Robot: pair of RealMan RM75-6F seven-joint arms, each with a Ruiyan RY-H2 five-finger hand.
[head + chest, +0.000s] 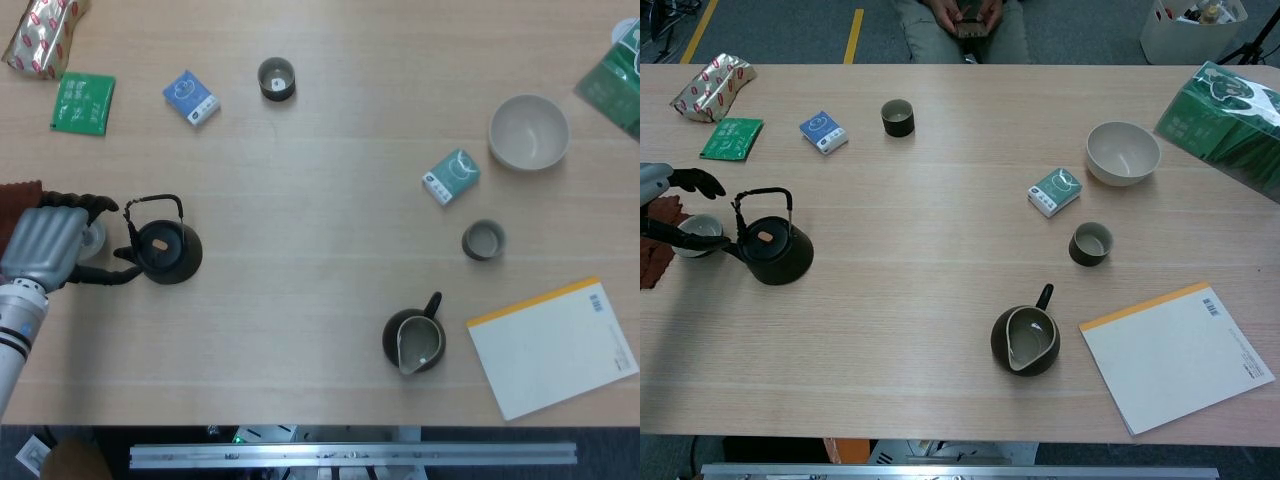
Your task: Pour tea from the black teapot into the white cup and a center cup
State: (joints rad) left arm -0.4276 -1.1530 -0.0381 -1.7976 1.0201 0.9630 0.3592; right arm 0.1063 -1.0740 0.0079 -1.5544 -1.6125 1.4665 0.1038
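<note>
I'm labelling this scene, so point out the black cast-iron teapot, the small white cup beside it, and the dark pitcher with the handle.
black cast-iron teapot [773,256]: chest view, on its round body.
small white cup [700,236]: chest view, on its rim.
dark pitcher with the handle [1025,342]: chest view, on its open bowl.

- Looks like a lab or test room, not a home.
- Beyond the long wooden table, far from the left hand: grey floor with yellow tape line, seated person.
</note>
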